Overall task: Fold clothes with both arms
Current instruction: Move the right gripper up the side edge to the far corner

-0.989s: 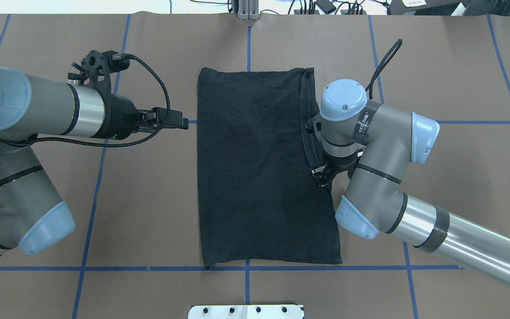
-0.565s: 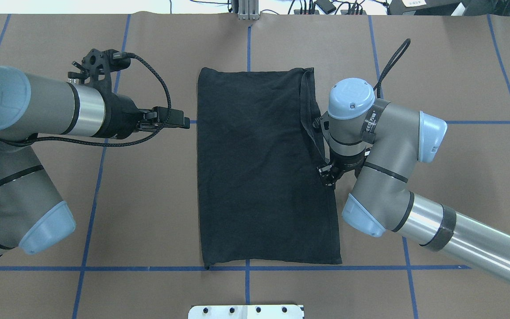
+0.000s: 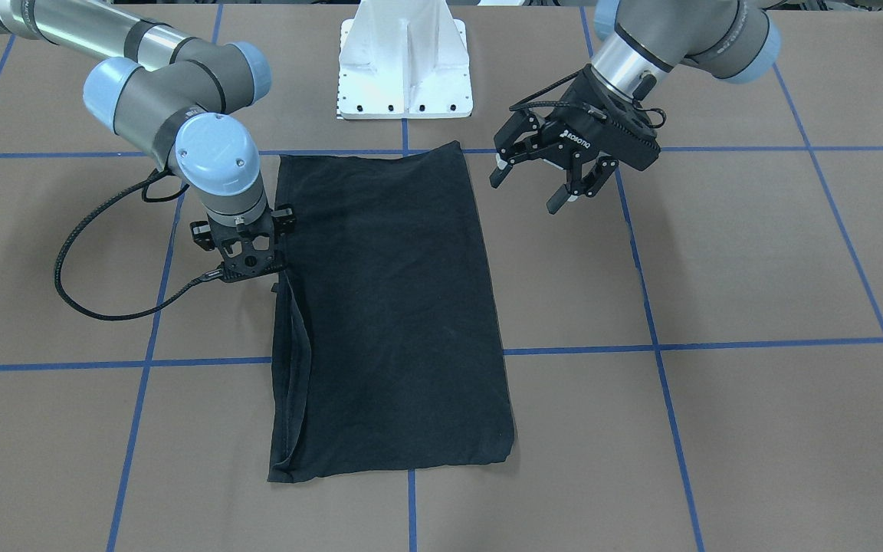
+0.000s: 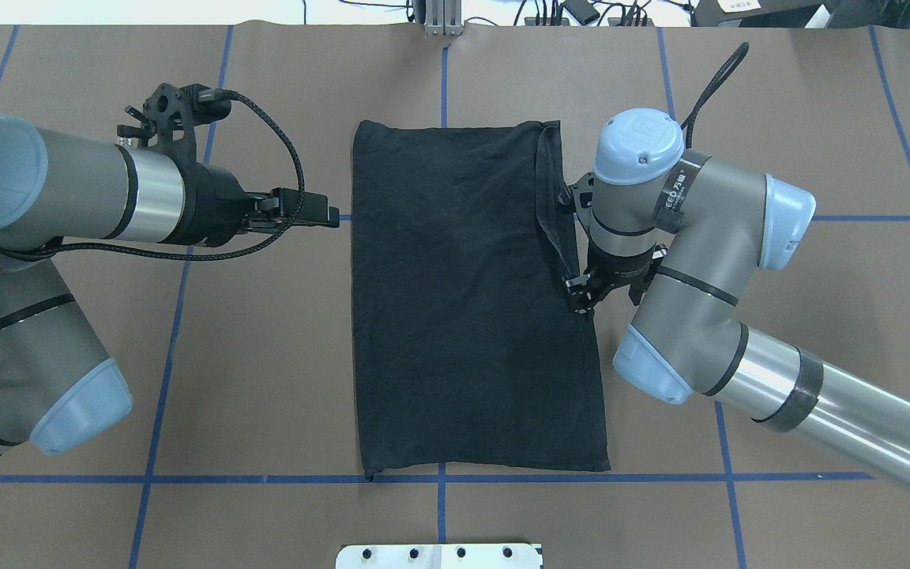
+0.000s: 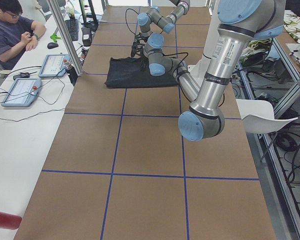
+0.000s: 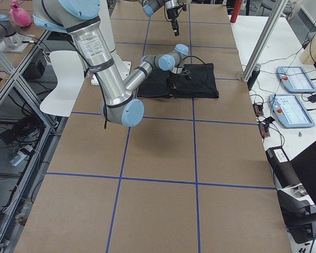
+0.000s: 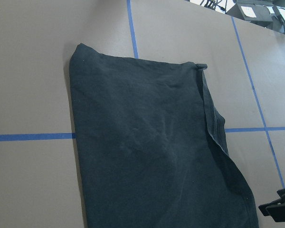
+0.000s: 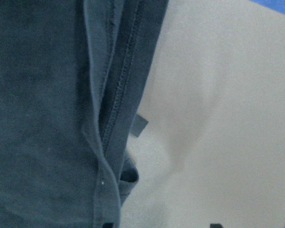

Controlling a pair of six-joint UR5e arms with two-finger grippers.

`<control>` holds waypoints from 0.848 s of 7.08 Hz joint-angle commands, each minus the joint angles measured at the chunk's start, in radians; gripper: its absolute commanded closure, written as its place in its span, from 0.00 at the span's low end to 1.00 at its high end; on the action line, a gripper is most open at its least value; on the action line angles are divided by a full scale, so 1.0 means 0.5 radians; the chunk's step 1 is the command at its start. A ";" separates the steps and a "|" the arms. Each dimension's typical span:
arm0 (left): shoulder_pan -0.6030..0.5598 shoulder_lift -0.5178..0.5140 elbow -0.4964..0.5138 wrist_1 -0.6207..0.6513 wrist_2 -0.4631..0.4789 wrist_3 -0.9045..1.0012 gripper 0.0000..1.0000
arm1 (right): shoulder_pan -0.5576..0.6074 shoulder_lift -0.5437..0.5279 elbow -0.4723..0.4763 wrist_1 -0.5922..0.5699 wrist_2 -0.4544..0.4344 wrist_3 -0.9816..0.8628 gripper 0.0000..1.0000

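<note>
The clothes, one black T-shirt, lie folded into a long plain rectangle at the table's middle, also in the front view and left wrist view. A narrow folded strip runs along its right edge. My right gripper points straight down at that edge, mostly hidden under its wrist in the overhead view. The right wrist view shows the shirt's stitched hem close up, with two fingertips apart at the bottom edge. My left gripper hovers open and empty beside the shirt's left edge.
The white pedestal base stands at the robot's side of the table. Blue tape lines grid the brown surface. In the left side view a person sits at a side bench with control tablets.
The right arm's wrist and elbow swung to the right and farther from the robot, its gripper staying at the shirt's right edge. The left arm hardly moved.
</note>
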 commanded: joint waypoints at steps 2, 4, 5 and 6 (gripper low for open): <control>0.006 0.004 -0.005 0.000 -0.002 -0.002 0.00 | 0.010 0.168 -0.171 0.046 -0.004 0.002 0.25; 0.009 0.001 -0.002 0.000 0.001 -0.002 0.00 | 0.019 0.206 -0.349 0.263 -0.013 0.002 0.25; 0.009 0.001 -0.002 0.000 0.001 -0.002 0.00 | 0.028 0.206 -0.420 0.343 -0.013 0.002 0.25; 0.009 0.001 0.004 0.000 0.001 -0.002 0.00 | 0.043 0.206 -0.435 0.371 -0.013 -0.001 0.25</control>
